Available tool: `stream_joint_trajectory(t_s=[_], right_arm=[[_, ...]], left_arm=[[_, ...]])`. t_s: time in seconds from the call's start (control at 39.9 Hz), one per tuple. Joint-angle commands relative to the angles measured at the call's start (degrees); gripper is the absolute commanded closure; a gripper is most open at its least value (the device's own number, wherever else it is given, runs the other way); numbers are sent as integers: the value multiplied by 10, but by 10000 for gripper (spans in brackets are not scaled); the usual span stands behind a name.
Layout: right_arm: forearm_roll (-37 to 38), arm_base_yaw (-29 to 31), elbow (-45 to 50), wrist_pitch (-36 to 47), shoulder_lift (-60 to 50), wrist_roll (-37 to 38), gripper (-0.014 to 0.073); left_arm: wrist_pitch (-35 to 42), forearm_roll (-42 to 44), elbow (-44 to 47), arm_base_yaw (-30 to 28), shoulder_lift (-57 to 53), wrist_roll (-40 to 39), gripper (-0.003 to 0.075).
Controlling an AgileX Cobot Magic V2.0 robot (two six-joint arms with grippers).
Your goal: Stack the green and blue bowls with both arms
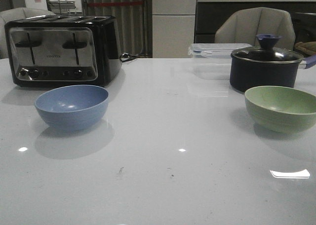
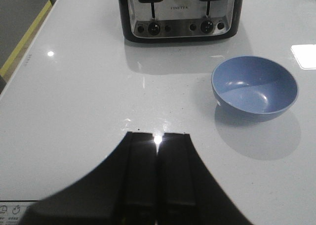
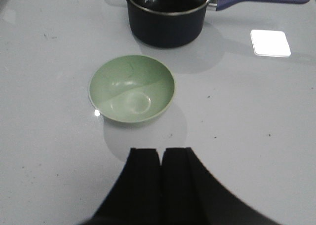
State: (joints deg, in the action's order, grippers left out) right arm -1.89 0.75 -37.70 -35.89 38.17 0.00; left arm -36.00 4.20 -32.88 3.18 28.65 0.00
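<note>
Across the glossy white table (image 1: 163, 185) sit both bowls apart, both arms' fingers (image 2: 157, 178) closed.

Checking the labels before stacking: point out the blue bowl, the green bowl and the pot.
blue bowl (image 1: 71, 106), front view, outer wall.
green bowl (image 1: 281, 109), front view, outer wall.
pot (image 1: 261, 74), front view, dark side wall.

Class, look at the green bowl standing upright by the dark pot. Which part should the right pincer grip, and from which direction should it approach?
Probably the rim of the green bowl, taken from above on the side nearer the right pincer, one finger inside and one outside. The bowl is upright, open and empty, its smooth round wall offers no handle, and the pot crowds its far side.
</note>
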Motion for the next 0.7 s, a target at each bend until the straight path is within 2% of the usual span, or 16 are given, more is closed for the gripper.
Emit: stream_joint_trajectory(t_s=[0.0, 0.08, 0.13, 0.23, 0.28, 0.33, 0.35, 0.53, 0.68], right_arm=[[5, 1, -17, 27, 30, 0, 512], [5, 1, -17, 25, 55, 0, 403], [5, 1, -17, 26, 69, 0, 297], [5, 1, -19, 33, 107, 0, 106], [5, 1, -20, 44, 137, 0, 48], [5, 7, -25, 55, 170, 0, 49], [3, 12, -32, 55, 189, 0, 55], [-23, 62, -121, 47, 329, 0, 56], [-42, 69, -207, 16, 440, 0, 56]], left_arm=[[48, -4, -20, 2, 16, 0, 627], [50, -4, -20, 2, 20, 0, 605], [50, -4, -20, 2, 21, 0, 556], [50, -4, -20, 2, 21, 0, 378], [51, -4, -20, 2, 21, 0, 241], [50, -4, -20, 2, 21, 0, 172], [50, -4, -20, 2, 21, 0, 167], [50, -4, -20, 2, 21, 0, 173], [50, -4, -20, 2, 21, 0, 173]])
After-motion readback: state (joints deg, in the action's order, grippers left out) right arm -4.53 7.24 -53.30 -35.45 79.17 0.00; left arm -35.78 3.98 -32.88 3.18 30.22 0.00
